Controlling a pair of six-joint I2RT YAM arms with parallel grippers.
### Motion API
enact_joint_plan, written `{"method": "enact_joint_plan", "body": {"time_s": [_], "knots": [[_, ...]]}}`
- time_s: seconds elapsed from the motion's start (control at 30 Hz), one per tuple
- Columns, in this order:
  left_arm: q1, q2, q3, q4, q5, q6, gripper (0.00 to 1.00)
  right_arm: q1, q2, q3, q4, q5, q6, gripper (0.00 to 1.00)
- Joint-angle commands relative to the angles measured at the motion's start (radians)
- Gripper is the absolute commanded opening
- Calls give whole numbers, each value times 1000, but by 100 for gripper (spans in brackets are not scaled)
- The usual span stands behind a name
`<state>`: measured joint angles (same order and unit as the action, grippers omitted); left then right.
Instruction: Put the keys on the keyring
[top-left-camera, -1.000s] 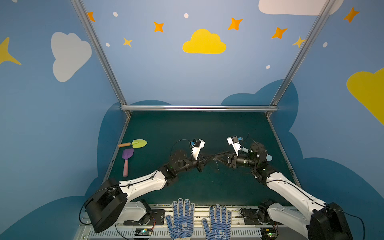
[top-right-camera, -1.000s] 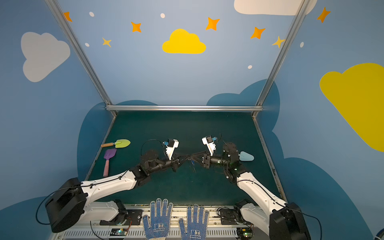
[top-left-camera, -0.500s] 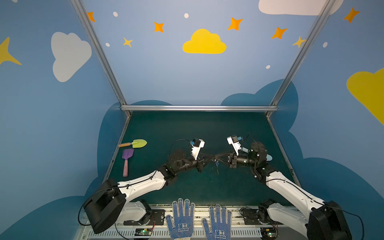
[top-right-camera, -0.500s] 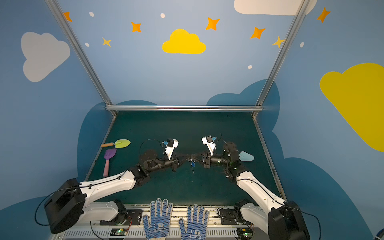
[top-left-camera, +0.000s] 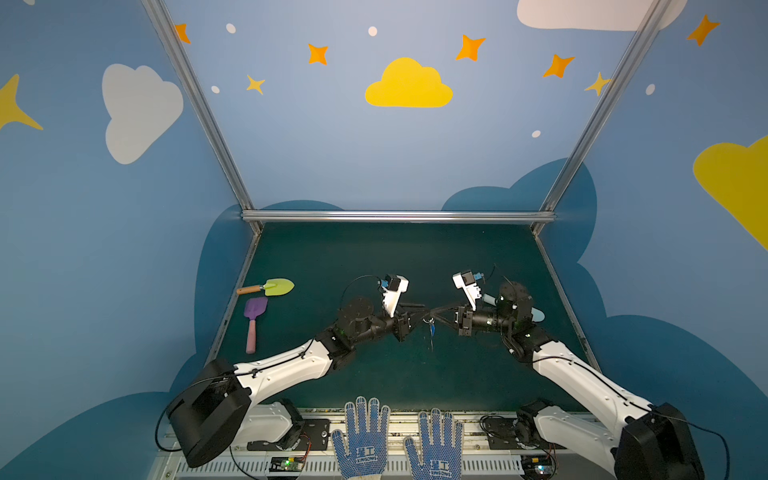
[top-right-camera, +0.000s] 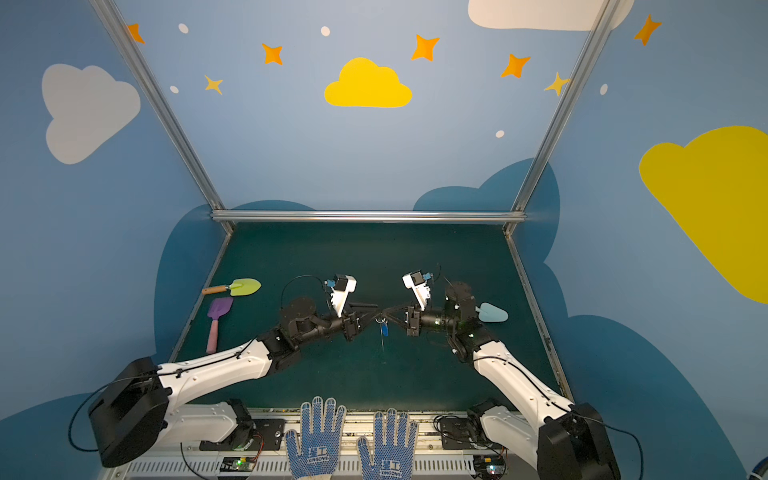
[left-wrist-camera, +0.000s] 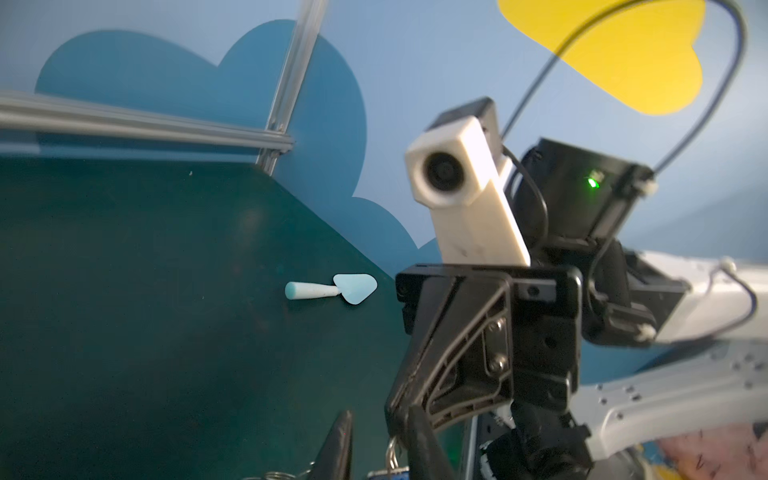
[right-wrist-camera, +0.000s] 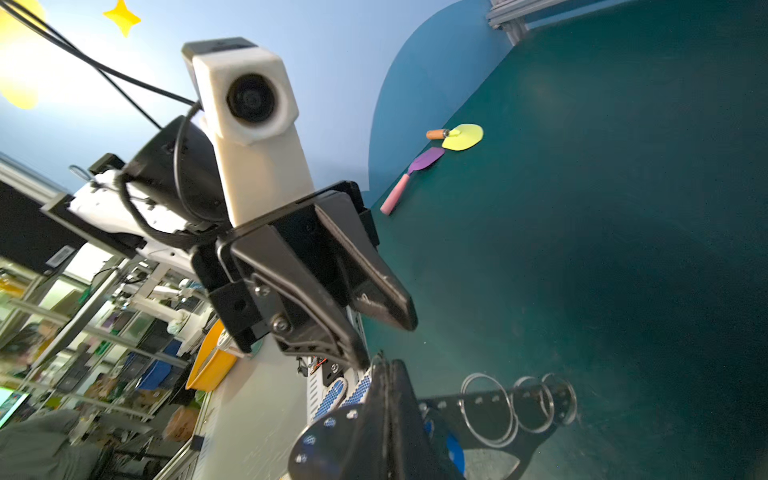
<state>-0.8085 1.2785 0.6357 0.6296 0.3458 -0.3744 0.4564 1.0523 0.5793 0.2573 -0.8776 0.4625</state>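
In both top views the two grippers meet tip to tip above the middle of the mat. My right gripper (right-wrist-camera: 388, 399) (top-left-camera: 437, 311) is shut on the edge of the keyring (right-wrist-camera: 446, 404), a dark flat plate with small holes and wire rings (right-wrist-camera: 490, 409). The keys (top-left-camera: 432, 331) (top-right-camera: 384, 329), a blue tag with a silver key under it, hang straight down just below the fingertips. My left gripper (left-wrist-camera: 380, 449) (top-left-camera: 420, 313) stands open, its fingers (left-wrist-camera: 338, 446) apart on either side of a small ring and the blue tag (left-wrist-camera: 386, 475). Part of the tag shows behind the plate.
A yellow-green toy spade (top-left-camera: 274, 286) and a purple one (top-left-camera: 253, 316) lie at the mat's left edge. A pale blue spade (top-right-camera: 492, 312) lies behind the right wrist. Two blue-dotted gloves (top-left-camera: 361, 436) sit at the front edge. An aluminium rail (top-left-camera: 395, 216) borders the back.
My right gripper has closed on the keyring plate. My left gripper has opened its jaws. The keys now hang freely below the meeting fingertips.
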Motion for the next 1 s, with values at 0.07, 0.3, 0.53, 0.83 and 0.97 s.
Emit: {"method": "enact_joint_plan", "body": {"time_s": [0.07,0.3,0.53,0.83,0.97], "knots": [[21,-24,35,-134,-210,-39,43,7,-14,64,-192,238,-97,0],[25,-14,83,-298,-179,-114,44,18,58,162,-379,559,-78,0],[-21,44,88,-235,-17,-234,42,33,93,205,-504,737,78,0],[-103,222,165,-248,-78,-242,42,62,72,210,-513,747,183,0],[-89,291,180,-162,-61,-280,48,70,45,198,-497,738,198,0]]}}
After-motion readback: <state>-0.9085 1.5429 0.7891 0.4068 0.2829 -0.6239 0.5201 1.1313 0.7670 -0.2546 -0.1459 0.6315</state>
